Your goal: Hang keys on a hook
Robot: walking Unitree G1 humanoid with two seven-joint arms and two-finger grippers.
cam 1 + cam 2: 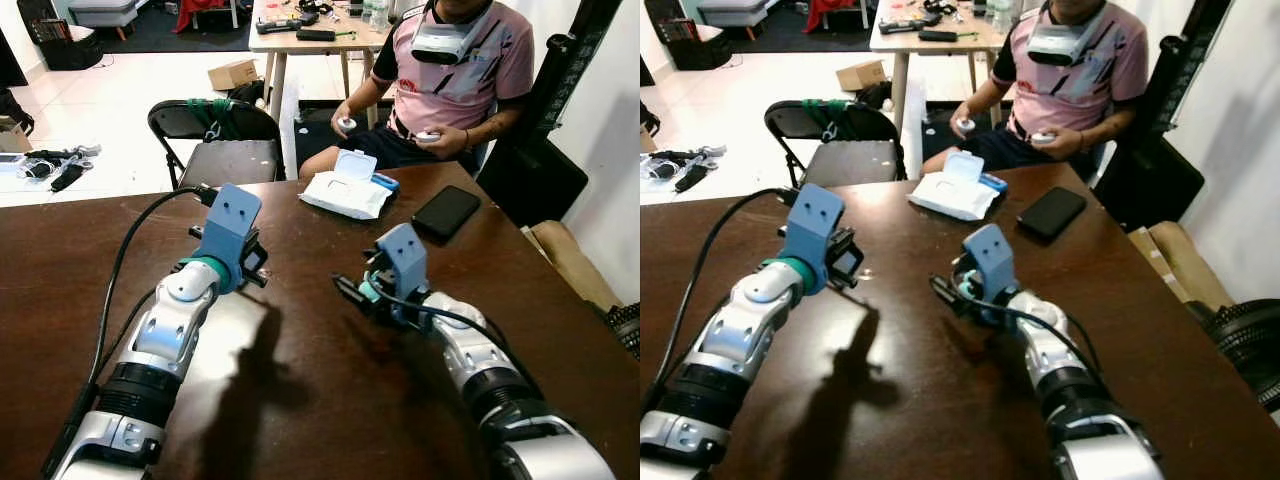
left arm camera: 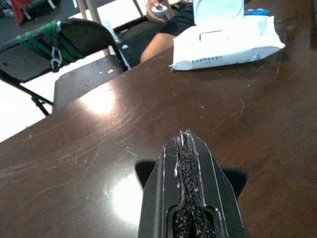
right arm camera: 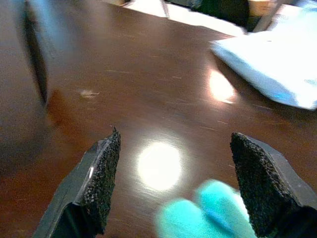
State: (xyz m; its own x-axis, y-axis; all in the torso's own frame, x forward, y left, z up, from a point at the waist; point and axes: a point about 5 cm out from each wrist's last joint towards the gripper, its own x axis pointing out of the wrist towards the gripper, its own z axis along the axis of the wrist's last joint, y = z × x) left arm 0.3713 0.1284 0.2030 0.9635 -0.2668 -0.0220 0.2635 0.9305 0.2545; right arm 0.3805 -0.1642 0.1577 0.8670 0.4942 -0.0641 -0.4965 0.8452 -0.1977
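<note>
**Both arms over table, grippers empty**

While both arms reach forward above the table (image 1: pixel 300 400), the left gripper (image 2: pixel 187 148) has its fingers pressed together, holding nothing. The right gripper (image 3: pixel 173 163) is spread wide, a blurred teal object (image 3: pixel 198 213) between its pads. Keys and hook cannot be identified. Wipes (image 1: pixel 345 190) lie ahead.

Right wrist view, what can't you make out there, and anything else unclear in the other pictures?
- Teal blob between the right end effector's open fingers: blurred, cannot be identified.
- Dark upright shape at the right wrist view's edge: smeared.
- Print on the wipes pack: too small, left wrist view.
- Phone screen: dark.
</note>
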